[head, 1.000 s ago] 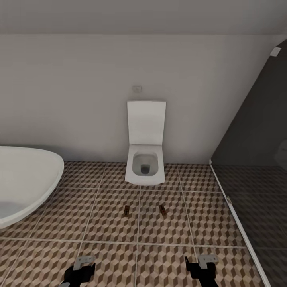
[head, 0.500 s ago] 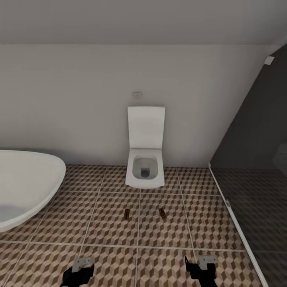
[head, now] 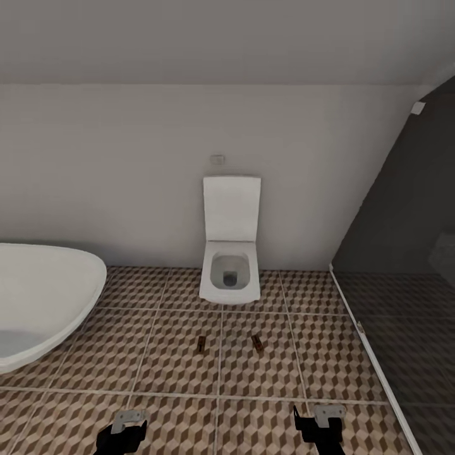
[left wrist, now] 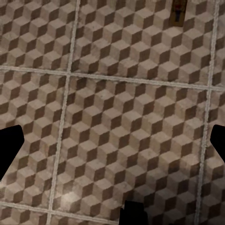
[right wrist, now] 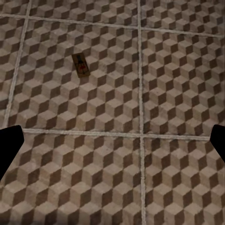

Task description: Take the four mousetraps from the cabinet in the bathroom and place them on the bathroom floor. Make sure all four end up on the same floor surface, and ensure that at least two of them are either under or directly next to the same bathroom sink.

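Bathtub (head: 38,309), both hands edge-cropped

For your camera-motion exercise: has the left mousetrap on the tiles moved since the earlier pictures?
No. The left mousetrap keeps its place beside the grout line and before the toilet; the whole view shifted, so the camera moved.

We found no readable text, labels, brand names, numbers or signs in any of the views. The small pale plate (head: 217,159) on the wall above the toilet (head: 230,243) was blank as far as we could tell. The two mousetraps (head: 201,344) on the bathroom floor (head: 158,354) have a red marking on their boards, but we could make out no words in it.
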